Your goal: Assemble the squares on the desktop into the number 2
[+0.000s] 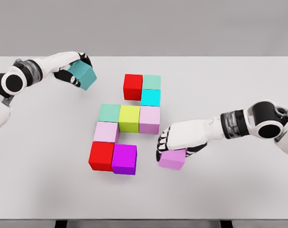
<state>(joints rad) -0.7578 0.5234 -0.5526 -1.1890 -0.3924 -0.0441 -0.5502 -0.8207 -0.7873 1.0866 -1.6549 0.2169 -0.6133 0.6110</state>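
Right hand [174,142] clamped on pink cube [172,159]; slide it left, flush beside purple cube [124,159]. Left hand [72,69] grips teal cube [83,76].

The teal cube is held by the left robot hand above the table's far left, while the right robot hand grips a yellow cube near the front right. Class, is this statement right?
Not quite. The head view shows the right robot hand gripping a pink cube, not a yellow one. The only yellow-green cube sits in the middle of the figure. The rest stands: the left robot hand holds the teal cube.
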